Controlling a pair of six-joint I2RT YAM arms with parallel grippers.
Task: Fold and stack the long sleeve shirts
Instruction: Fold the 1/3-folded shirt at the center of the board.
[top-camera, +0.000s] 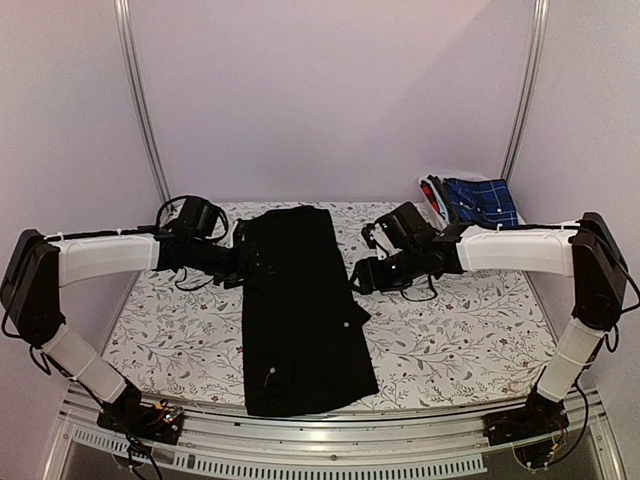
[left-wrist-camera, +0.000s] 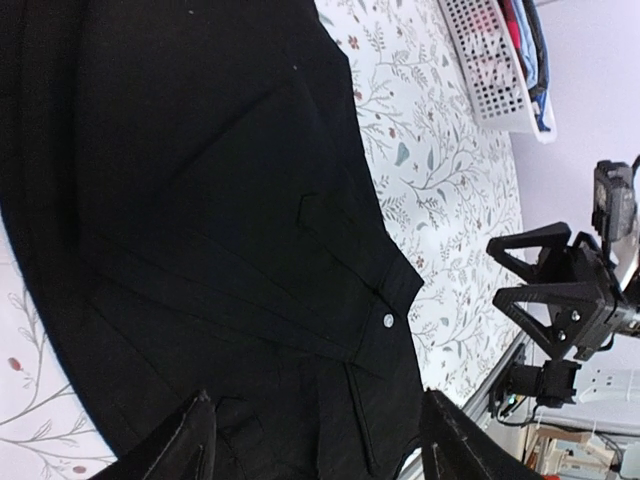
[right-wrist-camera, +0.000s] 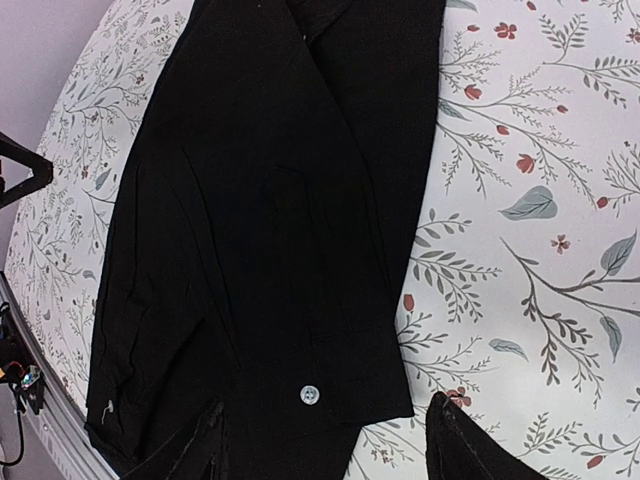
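A plain black long sleeve shirt (top-camera: 300, 310) lies folded into a long strip down the middle of the table. It also fills the left wrist view (left-wrist-camera: 200, 200) and shows in the right wrist view (right-wrist-camera: 260, 220). A sleeve cuff with a pale button (right-wrist-camera: 310, 394) lies on it. My left gripper (top-camera: 258, 266) is open over the shirt's left edge, with its fingers (left-wrist-camera: 195, 445) spread above the cloth. My right gripper (top-camera: 362, 276) is open over the right edge, its fingers (right-wrist-camera: 455, 440) either side of the cuff. Neither holds anything.
A white slotted basket (top-camera: 436, 197) stands at the back right of the table and holds a blue plaid cloth (top-camera: 482, 200); it also shows in the left wrist view (left-wrist-camera: 490, 70). The floral tablecloth (top-camera: 460, 330) lies bare either side of the shirt. A metal rail (top-camera: 330, 440) runs along the near edge.
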